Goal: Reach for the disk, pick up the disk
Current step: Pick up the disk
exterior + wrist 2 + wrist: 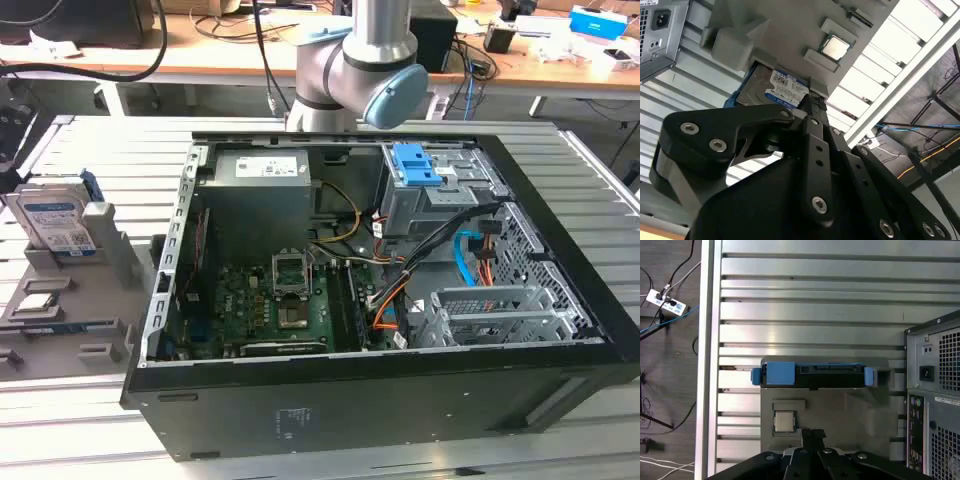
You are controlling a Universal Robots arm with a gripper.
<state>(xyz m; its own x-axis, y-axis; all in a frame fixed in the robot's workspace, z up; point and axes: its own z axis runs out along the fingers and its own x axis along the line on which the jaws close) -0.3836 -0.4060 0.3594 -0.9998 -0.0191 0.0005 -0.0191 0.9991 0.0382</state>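
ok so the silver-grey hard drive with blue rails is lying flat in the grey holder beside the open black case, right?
Not flat. The silver-grey metal hard drive with blue side rails stands upright on its edge in the grey plastic holder beside the open black computer case, as the exterior view shows.

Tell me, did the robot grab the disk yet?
Not yet. Still under way: the reach. The gripper hangs high above the disk, over the grey holder. In hand: nothing that I can see. Left: the pick-up, because the disk stands upright in the holder's slot, not lifted.
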